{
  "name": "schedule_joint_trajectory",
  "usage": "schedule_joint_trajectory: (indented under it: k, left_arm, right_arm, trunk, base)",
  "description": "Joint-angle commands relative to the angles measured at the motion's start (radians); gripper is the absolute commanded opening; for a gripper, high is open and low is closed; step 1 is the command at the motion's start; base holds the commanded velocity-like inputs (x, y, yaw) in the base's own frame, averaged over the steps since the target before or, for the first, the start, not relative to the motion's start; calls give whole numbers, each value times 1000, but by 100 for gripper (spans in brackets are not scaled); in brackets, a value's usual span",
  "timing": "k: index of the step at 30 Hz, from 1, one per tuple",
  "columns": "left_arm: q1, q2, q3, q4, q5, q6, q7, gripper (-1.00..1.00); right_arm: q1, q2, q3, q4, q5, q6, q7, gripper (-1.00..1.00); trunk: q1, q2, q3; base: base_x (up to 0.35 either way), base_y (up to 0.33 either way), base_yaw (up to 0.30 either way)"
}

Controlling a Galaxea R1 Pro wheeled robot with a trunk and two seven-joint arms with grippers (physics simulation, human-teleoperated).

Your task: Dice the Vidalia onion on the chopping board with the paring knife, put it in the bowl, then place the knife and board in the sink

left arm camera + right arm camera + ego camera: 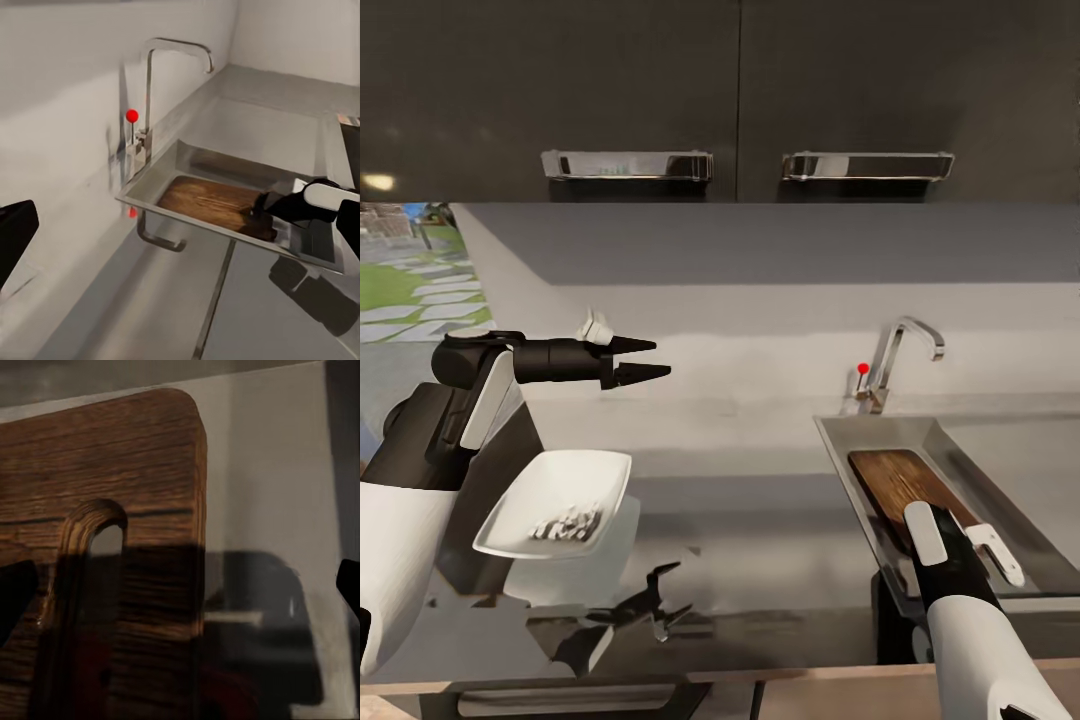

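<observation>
My right pincer (908,520) hangs open over the chopping board (900,480) in the sink (840,440); my left pincer (650,360) is open above the counter (760,560). No writing is legible.

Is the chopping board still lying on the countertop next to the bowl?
No: in the head view the chopping board lies inside the sink, away from the bowl on the countertop.

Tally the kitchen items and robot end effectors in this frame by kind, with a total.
Bowls: 1, the white bowl on the countertop, holding diced pieces.
Chopping boards: 1, the chopping board in the sink.
Sinks: 1.
Taps: 1, the tap with a red knob.
End effectors: 2, left end effector, right end effector.
Total: 6.
</observation>
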Motion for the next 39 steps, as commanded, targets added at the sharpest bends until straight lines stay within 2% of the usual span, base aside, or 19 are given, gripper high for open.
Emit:
schedule_joint_trajectory:
  k: [1, 3, 12, 22, 24, 26, 28, 30, 31, 33, 39]
  left_arm:
    - [-1, 1, -2, 0, 6, 7, 1, 100]
    - [-1, 1, -2, 0, 6, 7, 1, 100]
    - [-1, 1, -2, 0, 6, 6, 1, 100]
    - [-1, 1, -2, 0, 6, 5, 1, 100]
    - [-1, 1, -2, 0, 6, 5, 1, 100]
    - [-1, 1, -2, 0, 6, 5, 1, 100]
    - [-1, 1, -2, 0, 6, 5, 1, 100]
    - [-1, 1, -2, 0, 6, 5, 0, 100]
    - [-1, 1, -2, 2, 6, 5, 0, 100]
    - [-1, 1, -2, 9, 6, 5, 0, 100]
    - [-1, 1, -2, 16, 6, 5, 0, 100]
  right_arm:
    - [-1, 0, 0, -2, -5, 1, 2, 100]
    - [-1, 0, 1, -4, -5, 2, 33, 100]
    - [-1, 0, 2, -18, -6, 2, 70, 100]
    - [-1, 0, 10, -102, -6, 7, 77, 100]
    - [-1, 0, 34, -136, -6, 10, 76, 100]
    - [-1, 0, 110, -214, -5, 19, 74, 100]
    - [-1, 0, 135, -235, -5, 34, 74, 100]
    - [-1, 0, 172, -265, -4, 70, 74, 100]
    - [-1, 0, 211, -293, -5, 113, 74, 100]
    - [-1, 0, 238, -326, -5, 158, 75, 100]
    - [-1, 0, 250, -370, -6, 241, 82, 100]
  trunk:
    - [0, -1, 0]
    - [0, -1, 4]
    - [0, -1, 17]
    - [0, -1, 31]
    - [0, -1, 33]
    - [0, -1, 36]
    - [0, -1, 39]
    - [0, -1, 41]
    - [0, -1, 42]
    - [0, -1, 45]
    - [0, -1, 54]
  base:
    - [0, 0, 0]
    - [0, 0, 0]
    - [0, 0, 0]
    - [0, 0, 0]
    - [0, 0, 0]
    - [0, 0, 0]
    - [0, 0, 0]
    - [0, 0, 0]
    - [0, 0, 0]
    - [0, 0, 0]
    - [0, 0, 0]
